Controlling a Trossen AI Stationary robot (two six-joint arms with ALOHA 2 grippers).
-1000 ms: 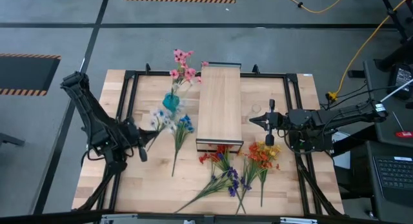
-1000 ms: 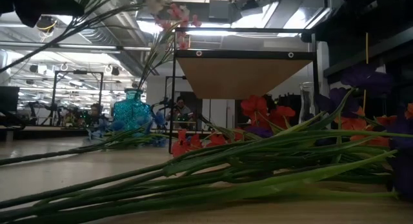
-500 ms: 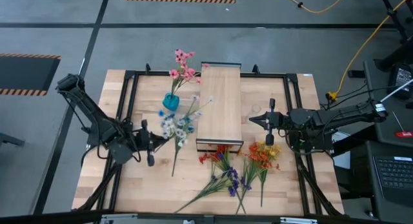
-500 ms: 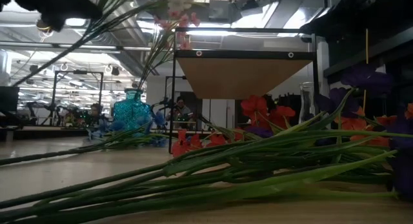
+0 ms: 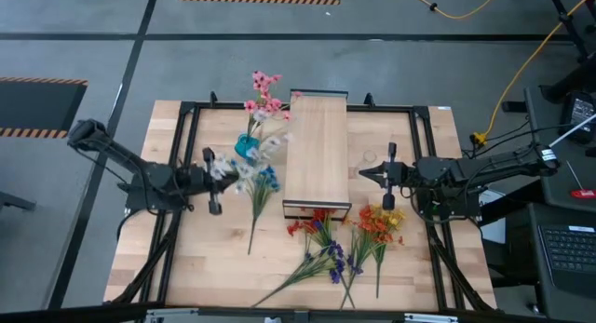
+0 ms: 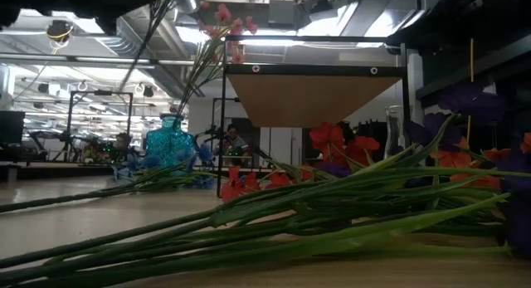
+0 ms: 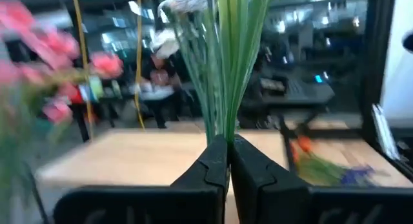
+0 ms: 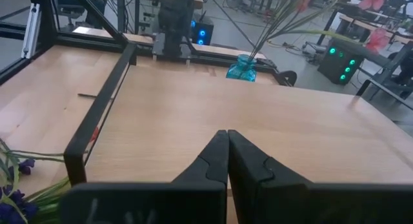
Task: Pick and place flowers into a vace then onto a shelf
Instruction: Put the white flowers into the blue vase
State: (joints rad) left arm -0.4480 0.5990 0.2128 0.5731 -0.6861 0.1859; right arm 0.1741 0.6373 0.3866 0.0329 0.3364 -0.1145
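Note:
My left gripper (image 5: pixel 215 172) is shut on a white-bloomed sprig (image 5: pixel 253 158), held in the air just left of the blue glass vase (image 5: pixel 246 147). The vase stands on the table with pink flowers (image 5: pixel 264 92) in it. A blue sprig (image 5: pixel 264 180) lies flat on the table beside the vase. Red, purple and orange sprigs (image 5: pixel 341 237) lie near the front of the shelf (image 5: pixel 317 151), a light plank on a black frame. My right gripper (image 5: pixel 365 174) is shut, waiting right of the shelf next to a clear glass vase (image 5: pixel 370 158). My left gripper pinches the white sprig's bundle of thin green stems (image 7: pixel 223 128) between its two fingers (image 7: pixel 208 166), partway up the stems. It comes roughly level from the table's left. The sprig is lifted clear and rises slanting from the fingers, with its white blooms (image 7: pixel 184 0) uppermost.
Black frame rails (image 5: pixel 182 155) run along the table's left and right sides. The shelf's black legs (image 6: pixel 221 130) stand mid-table. Long green stems (image 6: pixel 274 217) stretch across the near part of the table. People sit in the room behind the table (image 6: pixel 235 141).
My left gripper has carried the white sprig up off the table and toward the far edge, closer to the blue vase. It has tipped so the sprig now stands steeper. The blooms have swung from beside the blue sprig to next to the vase. The blue sprig stayed put.

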